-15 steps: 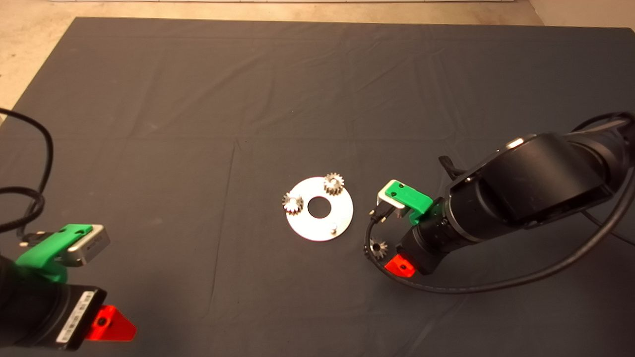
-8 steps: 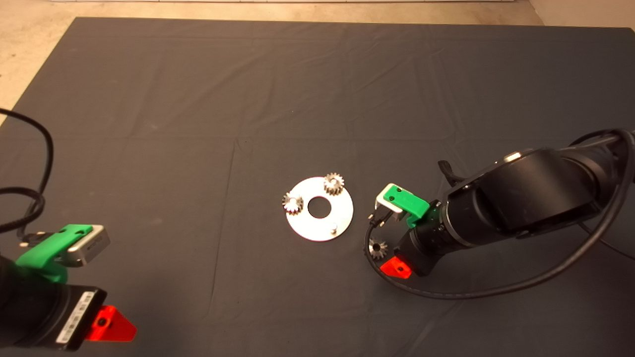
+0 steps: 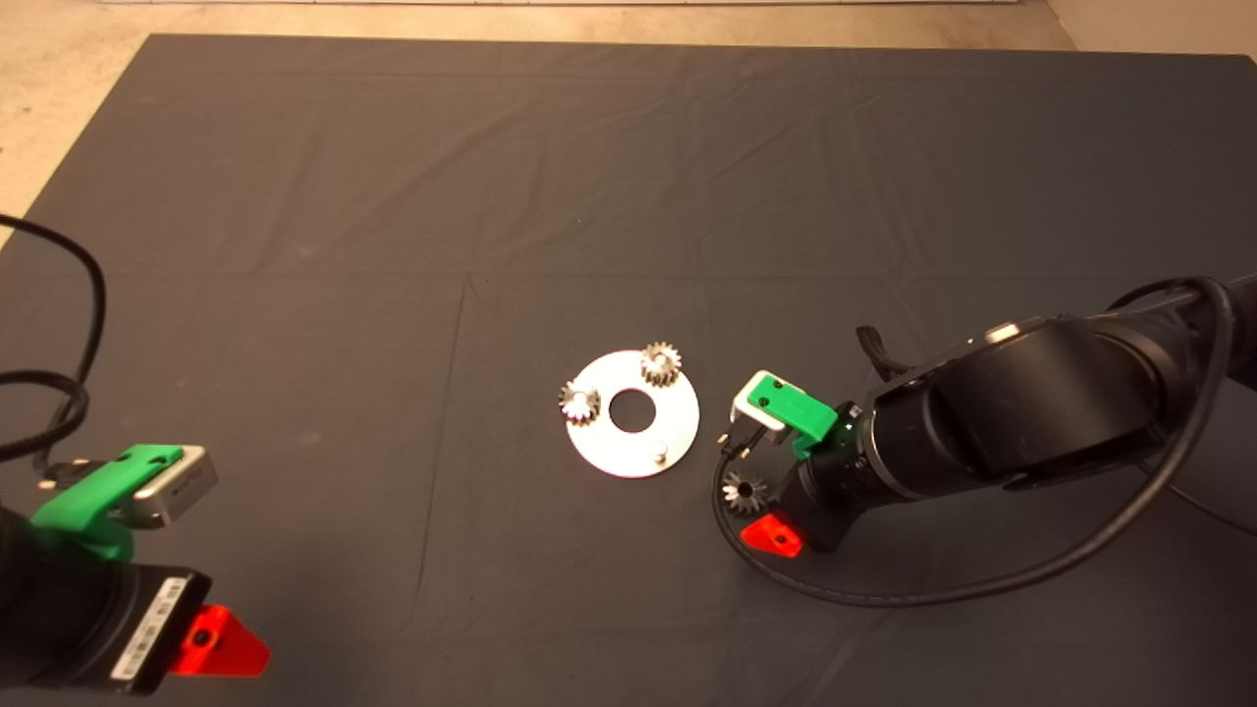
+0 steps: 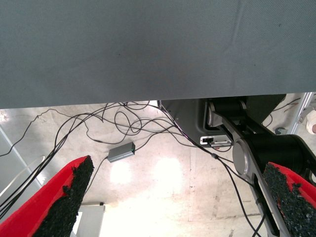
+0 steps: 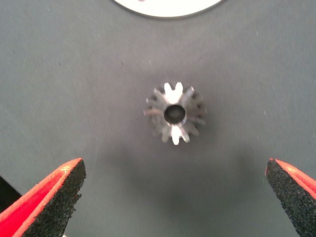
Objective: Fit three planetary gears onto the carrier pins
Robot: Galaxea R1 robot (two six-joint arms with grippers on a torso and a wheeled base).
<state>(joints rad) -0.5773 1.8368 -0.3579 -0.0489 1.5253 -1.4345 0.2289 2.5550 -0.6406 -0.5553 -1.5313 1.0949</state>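
Observation:
A shiny round disc [image 3: 633, 442] with a centre hole lies mid-mat. Two planetary gears sit on its pins, one at the far side [image 3: 661, 363] and one at the left [image 3: 579, 403]. One bare carrier pin [image 3: 661, 454] stands at the disc's near right. The third gear [image 3: 743, 491] lies flat on the mat to the right of the disc. It also shows in the right wrist view [image 5: 175, 113]. My right gripper [image 5: 175, 207] is open above this gear, fingers wide to either side, not touching it. My left gripper [image 4: 173, 202] is open and parked at the lower left.
The disc's edge [image 5: 168, 7] shows just beyond the loose gear in the right wrist view. A black cable [image 3: 884, 589] hangs in a loop from my right arm. The left wrist view looks past the mat's edge at floor cables [image 4: 123, 128].
My right gripper has moved a little left and toward the near edge, closing in over the loose gear. The gears, disc and left arm have not moved.

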